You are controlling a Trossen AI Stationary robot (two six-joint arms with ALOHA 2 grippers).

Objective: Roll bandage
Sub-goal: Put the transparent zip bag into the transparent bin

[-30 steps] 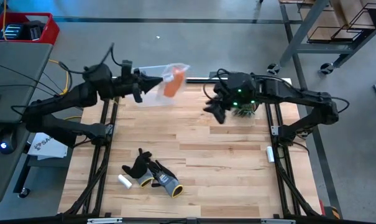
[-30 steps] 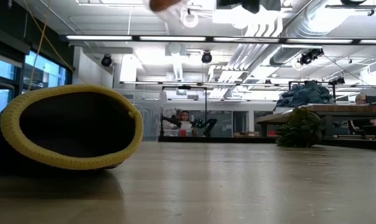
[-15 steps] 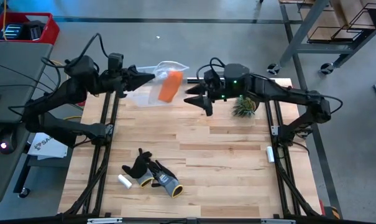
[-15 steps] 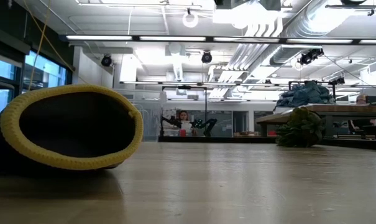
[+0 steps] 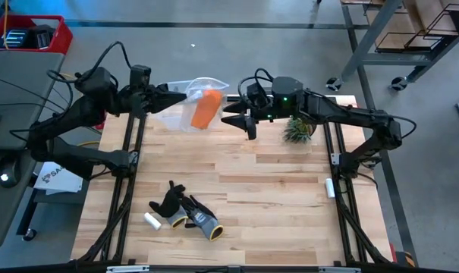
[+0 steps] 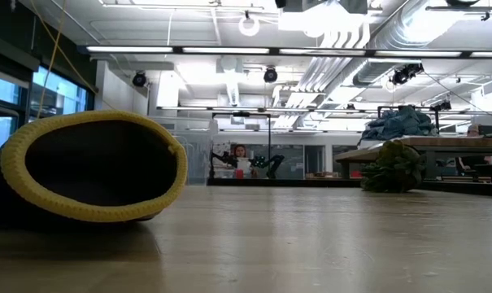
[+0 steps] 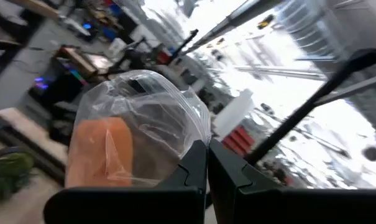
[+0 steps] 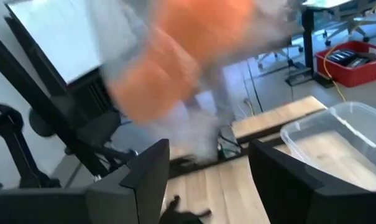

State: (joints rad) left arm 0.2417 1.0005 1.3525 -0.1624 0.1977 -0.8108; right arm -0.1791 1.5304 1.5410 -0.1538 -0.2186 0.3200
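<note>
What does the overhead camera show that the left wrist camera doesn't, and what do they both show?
Only the high view shows the whole wooden table, the gloves, the small white cylinder, the green spiky thing, and the right claw, open and close beside the bag. Only the left wrist view shows, up close, the left claw shut on the bag's edge, with blurred room behind. Both show the clear plastic bag held up off the table with the orange bandage inside.
</note>
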